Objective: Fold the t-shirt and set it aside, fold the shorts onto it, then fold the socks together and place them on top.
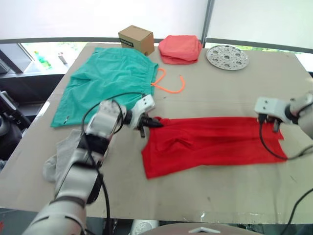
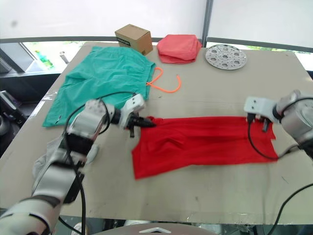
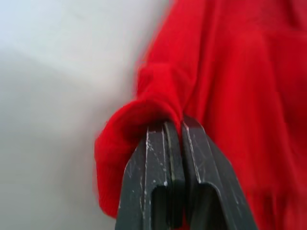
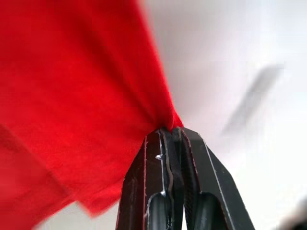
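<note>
Across the centre of the frame, the t-shirt [image 1: 210, 144] lies in a long red band on the brown table [image 1: 205, 196], stretched from left of centre almost to the right edge, its lower left corner reaching closest to the near edge. At the band's upper left corner the left gripper [image 1: 149, 123] has its two black fingers pressed together on a bunched fold of the red fabric, a pinch the left wrist view shows with cloth [image 3: 158, 110] rolled over the fingertips [image 3: 165, 139]. At the upper right end the right gripper [image 1: 269, 122] likewise clamps the shirt's edge, its fingers [image 4: 168, 143] closed tight on a peak of red fabric [image 4: 76, 86] in the right wrist view. Lower left in the frame, the socks [image 1: 61, 154] lie as a pale grey heap near the table's left edge, partly behind the left arm. Farther back, upper left, the shorts [image 1: 105, 81] are spread flat, their neon orange drawstring [image 1: 168, 83] looping onto the bare table towards the centre. Along the far edge sit a small cardboard box [image 1: 136, 39] touching the shorts' far corner, a folded coral-pink cloth stack [image 1: 180, 49] just beside the box, and a round perforated metal disc [image 1: 227, 57] to the right of the stack.
</note>
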